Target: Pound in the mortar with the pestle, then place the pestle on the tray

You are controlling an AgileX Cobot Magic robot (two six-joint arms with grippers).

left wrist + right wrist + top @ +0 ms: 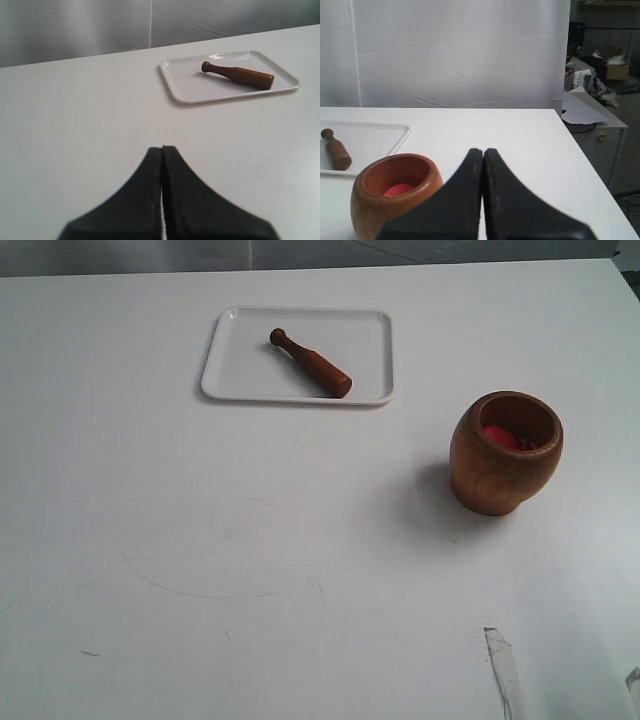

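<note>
On the tray (pixel 365 340), at roughly 11 o'clock in the exterior view, the pestle (pixel 310 363) lies flat on its side, small knob toward 10 o'clock, thick end toward 4 o'clock, wholly inside the low rim. Mortar (pixel 505 452): upright on the white surface (pixel 250 540) at about 3 o'clock, well apart from the tray and at 4 o'clock from it; red bits (pixel 500 436) show within its mouth. Left fingers (pixel 135 200): black, pressed together, holding nothing, above bare surface with tray and pestle beyond them. Right fingers (pixel 450 205): likewise pressed together and holding nothing, with the mortar near, ahead and to one side. White curtain (pixel 445 50): hangs behind the surface's far edge.
</note>
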